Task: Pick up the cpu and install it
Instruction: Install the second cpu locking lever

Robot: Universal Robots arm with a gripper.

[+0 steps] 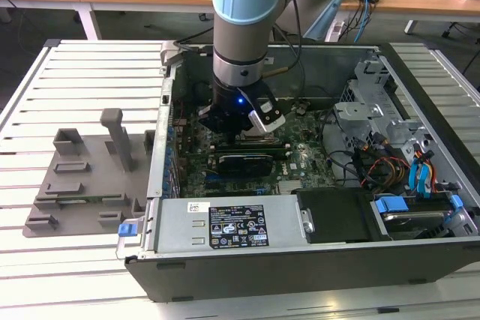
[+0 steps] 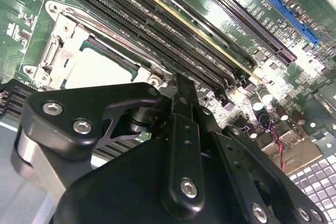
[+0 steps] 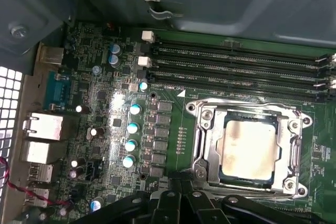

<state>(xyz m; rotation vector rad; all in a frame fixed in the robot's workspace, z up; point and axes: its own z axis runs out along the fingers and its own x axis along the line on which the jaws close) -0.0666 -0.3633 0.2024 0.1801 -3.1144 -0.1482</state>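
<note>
Silvery cpu (image 3: 247,150) lies seated in the socket frame (image 3: 202,145) on the green motherboard (image 3: 105,108); the hand (image 2: 181,90) hangs just above, holding nothing, fingers closed together.

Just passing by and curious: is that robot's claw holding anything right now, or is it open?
Gripper: jaws closed, nothing between them. It hangs above the motherboard; the cpu lies in its socket, apart from the jaws.

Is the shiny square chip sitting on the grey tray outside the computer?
No. In the first wrist view the cpu lies inside the metal socket frame on the green motherboard, within the case.
</note>
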